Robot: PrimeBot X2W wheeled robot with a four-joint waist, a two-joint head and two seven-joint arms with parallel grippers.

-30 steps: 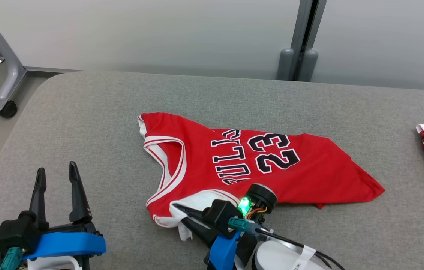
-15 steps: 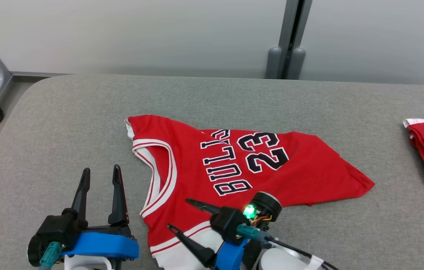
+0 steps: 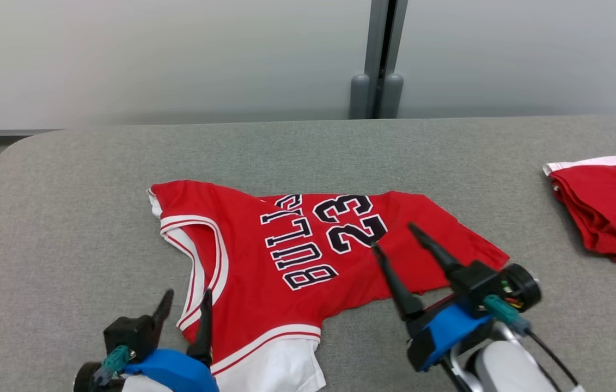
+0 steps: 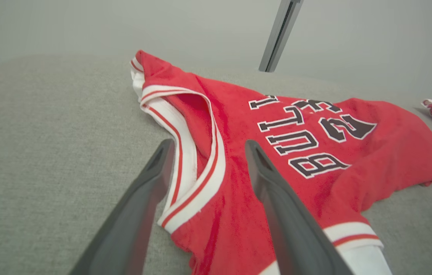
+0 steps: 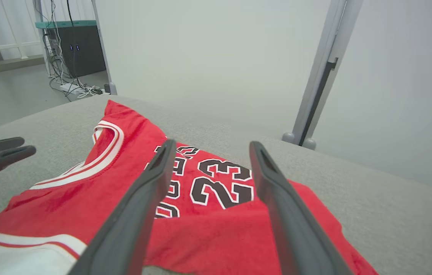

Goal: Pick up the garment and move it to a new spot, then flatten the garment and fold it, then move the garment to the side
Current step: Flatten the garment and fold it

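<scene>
Furthest left, the left hand [image 3: 188,296] has closed in on the jersey [image 3: 264,294]. A second ago it stood well clear of the cloth over bare worktop [image 3: 68,218]; now its fingers, spread apart and gripping nothing, sit at the white-and-red trim of the neck opening. In its wrist view that trim runs between the fingers. The jersey lies face up near the middle of the worktop. Its near shoulder, bunched a second ago, is now drawn out toward the front edge with the white band lying flatter. The far and right parts are still creased and skewed. The right hand [image 3: 393,236] had been clamped on that white corner. It has let go and swung rightward, and it now hangs with fingers apart above the jersey's right half, near the number. Further right a folded red garment [image 3: 607,201] lies well apart from everything. The whole head view has slid sideways, which is the camera turning. The garment looks placed and the work is at flattening; each hand probably needs a fresh edge to pull.
</scene>
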